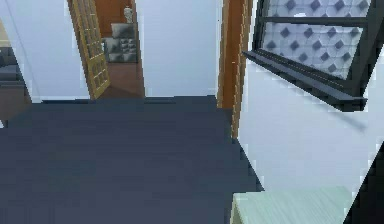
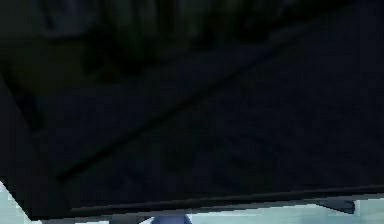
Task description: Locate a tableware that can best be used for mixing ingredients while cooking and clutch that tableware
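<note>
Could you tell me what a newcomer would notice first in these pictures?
In the forward view, the dark-framed window at the upper right stands out, as does the open wooden door at the upper left. Below spreads a dark blue floor; the arm side view shows a large dark panel.

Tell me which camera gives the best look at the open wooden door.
The forward view: the wooden door stands open at the upper left, its panelled leaf beside a doorway into a further room. The arm side view faces a large dark panel close up, adding nothing about the door.
</note>
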Available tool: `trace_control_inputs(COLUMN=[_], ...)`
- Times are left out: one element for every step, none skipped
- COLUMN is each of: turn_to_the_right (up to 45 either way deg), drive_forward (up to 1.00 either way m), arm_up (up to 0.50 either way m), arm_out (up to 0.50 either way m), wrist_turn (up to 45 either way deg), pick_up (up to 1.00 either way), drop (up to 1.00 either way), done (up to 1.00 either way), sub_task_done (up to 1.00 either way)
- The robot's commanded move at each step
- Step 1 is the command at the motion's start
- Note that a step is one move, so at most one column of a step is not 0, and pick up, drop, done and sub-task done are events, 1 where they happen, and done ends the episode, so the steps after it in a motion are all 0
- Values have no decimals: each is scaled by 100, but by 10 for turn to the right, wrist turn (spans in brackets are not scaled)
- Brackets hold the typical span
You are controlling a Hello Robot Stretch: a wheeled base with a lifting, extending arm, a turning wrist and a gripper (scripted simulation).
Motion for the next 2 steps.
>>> trace_control_inputs(turn_to_the_right=[0, 0], drive_forward=[0, 0], arm_up=[0, 10], arm_out=[0, 0], wrist_turn=[0, 0], pick_up=[100, 0], drop=[0, 0], done=[0, 0], sub_task_done=[0, 0])
